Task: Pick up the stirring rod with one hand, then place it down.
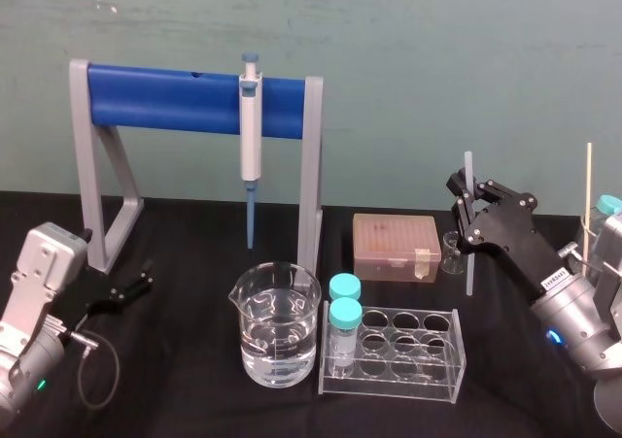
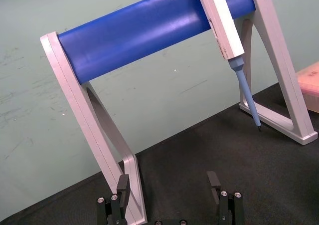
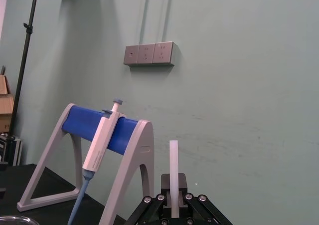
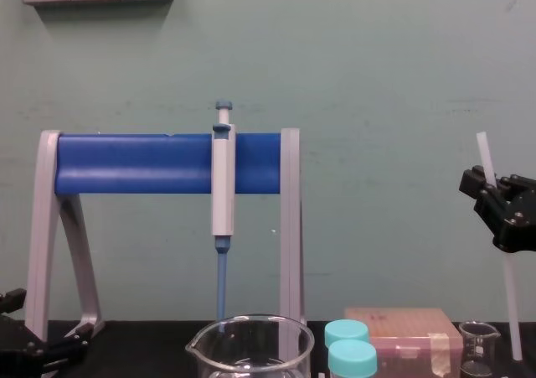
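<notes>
White and see-through, the stirring rod (image 1: pixel 469 263) is held upright by the right end effector (image 1: pixel 467 213) at the right side of the black surface (image 1: pixel 194 399). A small white label (image 1: pixel 554 279) is stuck on that end effector, but its writing is too small to be read. The black fingers (image 3: pixel 182 182) are closed narrowly on the rod, so a short part sticks up above them and a longer part hangs down below. The lower end is seen just beside a small glass beaker (image 1: pixel 452 253). Whether it touches the surface cannot be told. The left end effector (image 1: pixel 144 275) is seen low at the left, near the foot of the blue and grey stand (image 1: pixel 175 98). Its fingers (image 2: pixel 122 186) are spread wide and nothing is held between them.
</notes>
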You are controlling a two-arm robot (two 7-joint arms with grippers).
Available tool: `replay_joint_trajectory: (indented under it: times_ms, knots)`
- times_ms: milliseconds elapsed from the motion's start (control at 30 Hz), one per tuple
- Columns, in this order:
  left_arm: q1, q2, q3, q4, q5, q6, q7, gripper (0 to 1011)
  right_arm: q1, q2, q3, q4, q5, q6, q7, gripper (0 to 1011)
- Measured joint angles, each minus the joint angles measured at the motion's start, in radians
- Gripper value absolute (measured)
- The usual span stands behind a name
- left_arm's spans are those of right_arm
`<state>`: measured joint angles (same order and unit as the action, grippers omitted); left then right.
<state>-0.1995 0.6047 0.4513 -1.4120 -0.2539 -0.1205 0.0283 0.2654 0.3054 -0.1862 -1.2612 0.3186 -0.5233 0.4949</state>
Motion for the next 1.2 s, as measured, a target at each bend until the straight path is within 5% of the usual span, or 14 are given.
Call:
replay_joint_trajectory:
  times_ms: [1200]
  knots:
    - [0.000,0.000,0.000,0.000,0.000,0.000,0.000,1000,0.000,0.000,0.000,0.000,0.000,0.000,0.000,66]
